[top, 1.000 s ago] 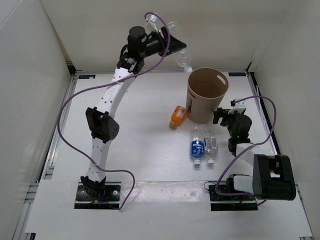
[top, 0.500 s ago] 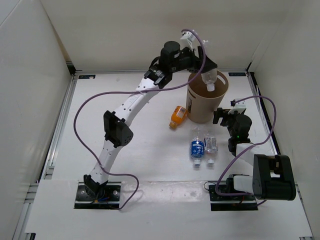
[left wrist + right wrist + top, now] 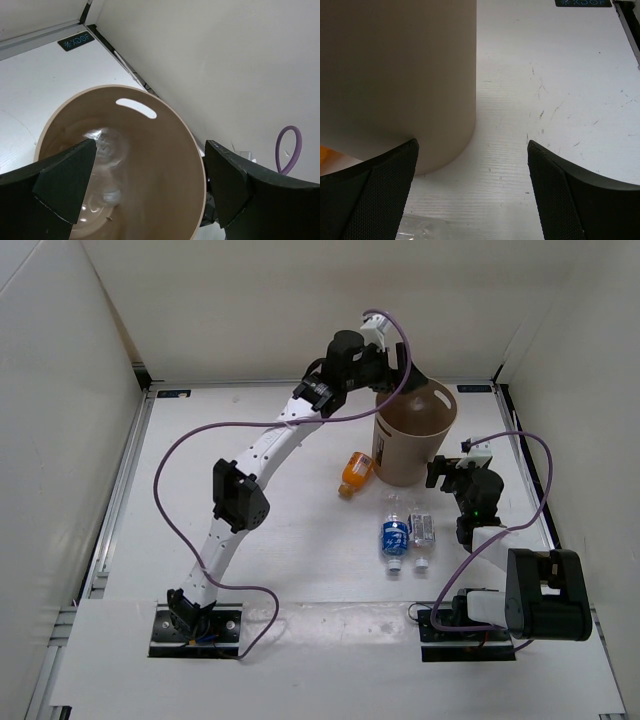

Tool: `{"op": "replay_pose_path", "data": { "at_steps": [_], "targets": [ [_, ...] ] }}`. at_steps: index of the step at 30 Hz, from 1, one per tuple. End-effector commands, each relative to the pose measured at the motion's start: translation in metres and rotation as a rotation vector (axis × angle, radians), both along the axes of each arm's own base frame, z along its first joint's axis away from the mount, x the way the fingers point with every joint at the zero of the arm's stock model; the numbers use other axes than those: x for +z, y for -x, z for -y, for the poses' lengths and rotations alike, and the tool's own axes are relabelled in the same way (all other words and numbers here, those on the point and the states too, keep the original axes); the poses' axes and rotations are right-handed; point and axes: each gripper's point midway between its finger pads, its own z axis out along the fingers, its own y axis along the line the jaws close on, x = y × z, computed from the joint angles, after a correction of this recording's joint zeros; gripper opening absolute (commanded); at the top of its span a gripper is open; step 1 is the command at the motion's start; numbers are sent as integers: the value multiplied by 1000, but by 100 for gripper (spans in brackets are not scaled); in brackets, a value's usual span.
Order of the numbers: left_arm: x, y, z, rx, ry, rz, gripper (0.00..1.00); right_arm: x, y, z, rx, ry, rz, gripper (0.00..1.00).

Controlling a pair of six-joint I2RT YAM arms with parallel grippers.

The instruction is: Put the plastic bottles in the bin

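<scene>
Item: bin (image 3: 412, 435), tan, round, upright at the far right of the table (image 3: 300, 540), oval handle slots near the rim. Contents: one long clear bottle (image 3: 107, 147), seen blurred against the inner wall in the left wrist view; judged one of four delivered. Outstanding, all lying on the table: orange bottle (image 3: 355, 473), just beside the bin's near-left base; blue-labelled bottle (image 3: 395, 533) and white-labelled bottle (image 3: 422, 530), side by side nearer the arm bases, caps toward the near edge. Left gripper (image 3: 150, 144): poised over the bin mouth, jaws spread wide, nothing between them. Right gripper (image 3: 472, 142): low beside the bin's right wall, jaws wide apart, holding nothing. Surface: white board, matt, lightly scuffed and scratched near the bin. Room: plain white walls (image 3: 200, 310) on three sides, a metal rail (image 3: 110, 530) along the table's left edge, a purple cable (image 3: 165, 465) looping along the left arm.
</scene>
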Motion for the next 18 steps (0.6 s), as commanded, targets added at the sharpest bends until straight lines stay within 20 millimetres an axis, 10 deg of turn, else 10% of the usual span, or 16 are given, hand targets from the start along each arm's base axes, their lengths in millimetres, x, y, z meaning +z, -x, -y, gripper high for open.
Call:
{"op": "replay_pose_path", "data": {
  "at_steps": [1,7,18],
  "targets": [
    [44,11,-15,11,25,71,100,20,-8,4,-18,12,64,90],
    [53,11,-39,-1,-12,103,100,20,-7,3,-17,12,62,90],
    [76,21,-144,163,-358,256,100,20,-8,0,-9,13,56,90]
  ]
}}
